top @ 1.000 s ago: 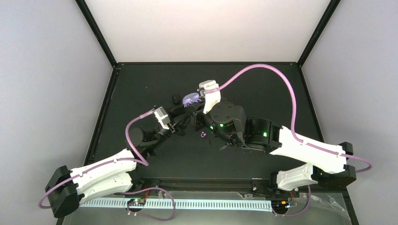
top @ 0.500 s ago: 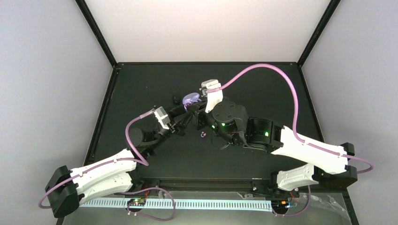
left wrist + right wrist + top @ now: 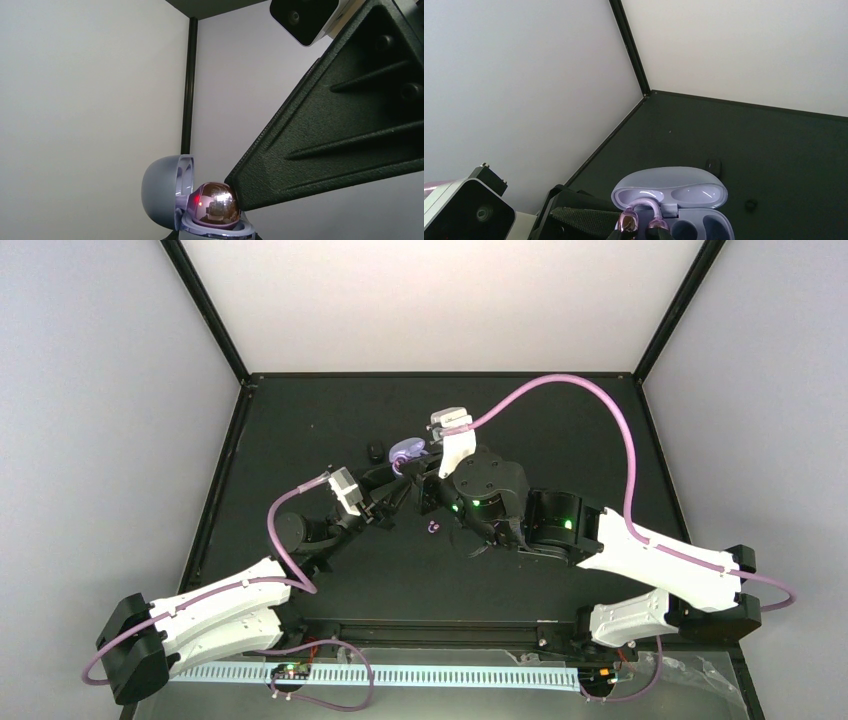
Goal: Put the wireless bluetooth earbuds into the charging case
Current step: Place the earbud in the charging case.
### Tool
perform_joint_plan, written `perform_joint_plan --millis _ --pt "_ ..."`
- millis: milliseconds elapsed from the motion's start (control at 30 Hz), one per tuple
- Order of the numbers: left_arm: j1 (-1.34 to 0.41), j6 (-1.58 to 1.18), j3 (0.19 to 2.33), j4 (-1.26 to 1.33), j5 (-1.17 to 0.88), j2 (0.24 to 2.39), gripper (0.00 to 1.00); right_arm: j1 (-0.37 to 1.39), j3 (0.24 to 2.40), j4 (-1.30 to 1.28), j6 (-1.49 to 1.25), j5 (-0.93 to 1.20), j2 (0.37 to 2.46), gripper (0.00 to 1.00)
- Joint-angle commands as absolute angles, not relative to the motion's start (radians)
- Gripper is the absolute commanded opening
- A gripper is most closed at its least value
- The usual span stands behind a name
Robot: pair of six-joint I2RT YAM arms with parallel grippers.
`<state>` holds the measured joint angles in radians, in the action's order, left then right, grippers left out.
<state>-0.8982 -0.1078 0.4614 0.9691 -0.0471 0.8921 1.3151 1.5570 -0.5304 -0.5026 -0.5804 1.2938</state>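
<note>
Both arms reach in over the dark surface (image 3: 560,430) and meet near its middle, elbows bent, wrists angled toward each other. The left claw (image 3: 390,492) is closed on the edge of the open purple charging case (image 3: 669,197), whose lid stands raised. The right claw (image 3: 425,488) pinches a shiny purple earbud (image 3: 642,215) at the case's left-hand well. A loose earbud (image 3: 433,527) lies on the surface just beside the claws.

Top view looks down over the table (image 3: 300,420); both wrist views, seemingly tilted upward, closely share the open case (image 3: 669,192).
</note>
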Motion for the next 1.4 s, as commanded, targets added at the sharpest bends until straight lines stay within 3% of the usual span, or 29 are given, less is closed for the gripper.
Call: perform_joint_plan --millis 0,533,1133,1233,1367 --pt "-0.905 -0.111 0.479 0.991 -0.050 0.885 0.01 1.302 1.562 -0.541 -0.493 -0.600 1.294 0.17" --pt "-0.906 -0.105 0.485 0.995 -0.033 0.900 0.02 1.297 1.552 -0.548 -0.492 -0.573 1.291 0.18" --pt "-0.905 -0.161 0.479 0.990 -0.023 0.913 0.02 1.296 1.533 -0.559 -0.511 -0.515 1.175 0.29" --pt "-0.906 -0.193 0.478 0.971 -0.081 0.899 0.02 1.258 1.571 -0.617 -0.523 -0.426 1.176 0.30" --pt "-0.905 -0.250 0.462 0.940 -0.208 0.858 0.02 1.139 1.596 -0.695 -0.555 -0.157 1.176 0.31"
